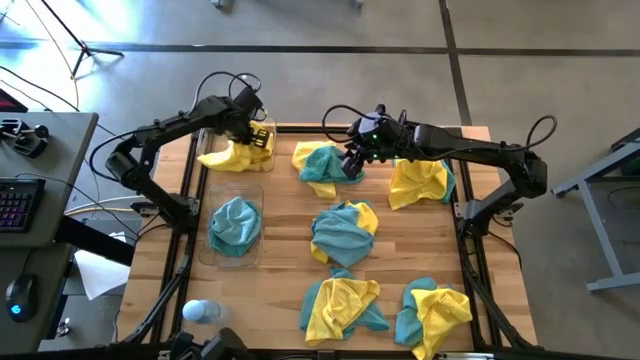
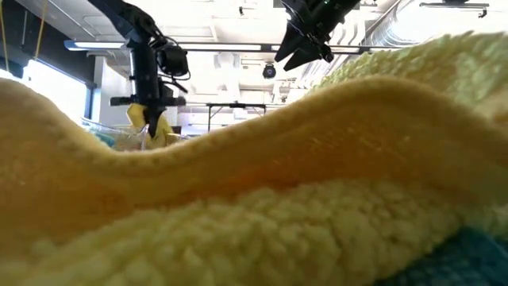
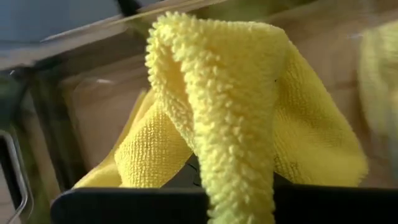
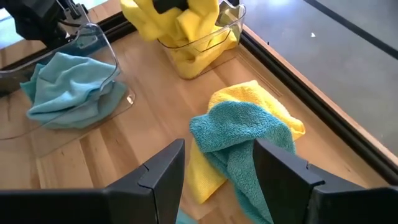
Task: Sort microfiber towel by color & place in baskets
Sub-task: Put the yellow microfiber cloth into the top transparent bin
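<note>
**Soft cloth, pinch high on a fold — yellow towel over the far bin**

The yellow towel [image 3: 236, 118] I have in hand hangs limp from the left gripper [image 1: 252, 128], draped in a long fold and trailing into the far clear basket [image 1: 262, 150], where yellow cloth already lies. I judge it light, fuzzy and wholly without stiffness — it will sag, bunch and snag on a rim rather than slide. The left fingers are clenched on that fold; nothing rigid is there to grip, so the hold depends on pinched pile.

The near clear basket [image 1: 205, 250] holds teal cloth [image 1: 236, 222], so the colours look correctly divided so far.

On the open table lie five mixed heaps, each a yellow cloth tangled with a teal one. The heap at the far middle [image 4: 242, 134] sits directly under the right gripper [image 4: 217, 165], whose fingers stand spread and empty above it. There the teal towel lies on top of the yellow. I would take it at a raised ridge of the teal fold only, shallow enough not to catch the yellow beneath; a deep bite risks lifting both together.

A pale bottle [image 1: 200, 311] stands at the near left corner, clear of the work.

In the low view a yellow heap blocks most of the table.
</note>
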